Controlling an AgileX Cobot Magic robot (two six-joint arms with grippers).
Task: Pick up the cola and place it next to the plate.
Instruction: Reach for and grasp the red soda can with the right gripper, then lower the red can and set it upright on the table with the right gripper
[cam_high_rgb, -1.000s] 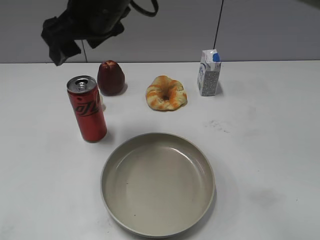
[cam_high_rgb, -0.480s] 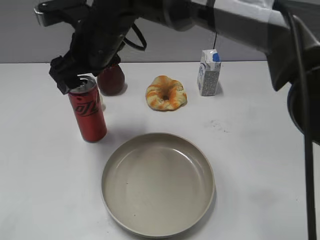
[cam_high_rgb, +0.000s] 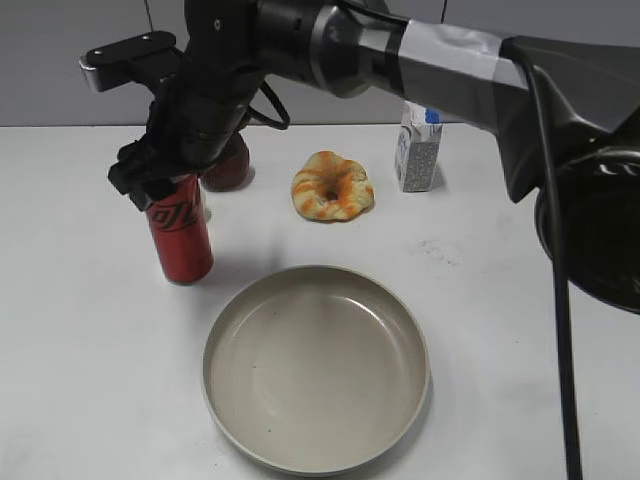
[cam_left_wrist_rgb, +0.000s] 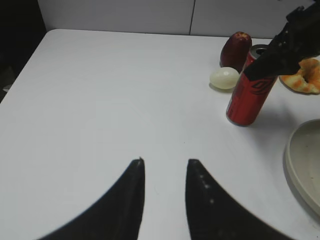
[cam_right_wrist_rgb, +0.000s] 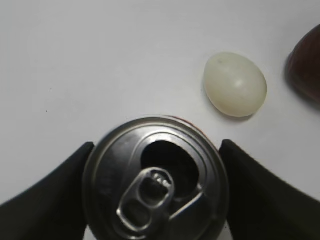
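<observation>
So the right claw (cam_high_rgb: 160, 185) is down over the top of the cola (cam_high_rgb: 181, 236), one black finger (cam_right_wrist_rgb: 47, 192) on each side of the can's silver lid. In the right wrist view both fingers sit right up against the rim at 9 and 3 o'clock, but whether they're actually squeezing or just touching is impossible to tell, so that one stays unknown. The can stands upright on the white table (cam_high_rgb: 520, 280), opening and pull tab facing up.

Just past the can, at about 1 o'clock from it in the right wrist view, there's a pale egg (cam_right_wrist_rgb: 234, 84) lying on the table, not touching the can. A dark red apple (cam_high_rgb: 226, 166) sits behind it. Further along at 3 o'clock from the apple is a yellow-orange pastry (cam_high_rgb: 332, 186), then a small white-and-blue carton (cam_high_rgb: 417, 146), standing up.

The plate (cam_high_rgb: 316, 366) is at 5 o'clock from the can, close to it but with a gap.

The left claw (cam_left_wrist_rgb: 162, 172) hangs over bare table well off to the can's side, fingers spread apart with nothing between them.
</observation>
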